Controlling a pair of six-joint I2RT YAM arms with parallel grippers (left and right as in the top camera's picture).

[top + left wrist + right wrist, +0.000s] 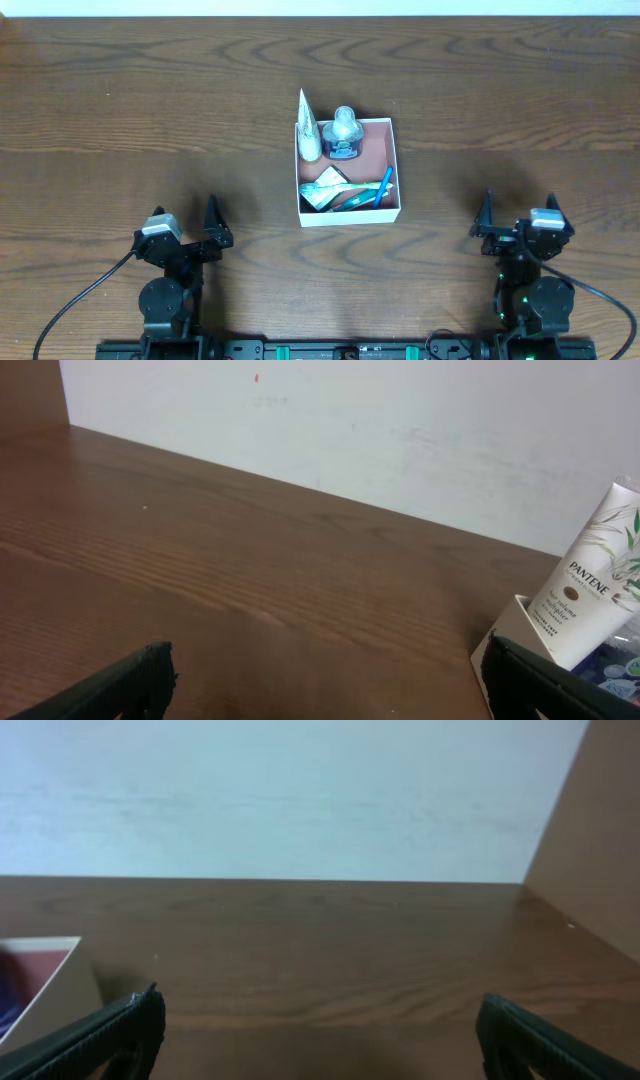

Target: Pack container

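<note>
Both tools spread wide and empty: left tool [187, 222], right tool [518, 215]. Container [350, 214] centre frame, contents [340, 190] jumbled, hard to read. Dark wooden worktop [120, 110], pale wall [400, 420].

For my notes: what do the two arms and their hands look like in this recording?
Both arms are black with rounded joint housings. The left hand and the right hand each have two black pointed fingers and a small silver-grey block beside them. A black cable curves outward from each arm's hand. Small green lights glow on the right arm.
</note>
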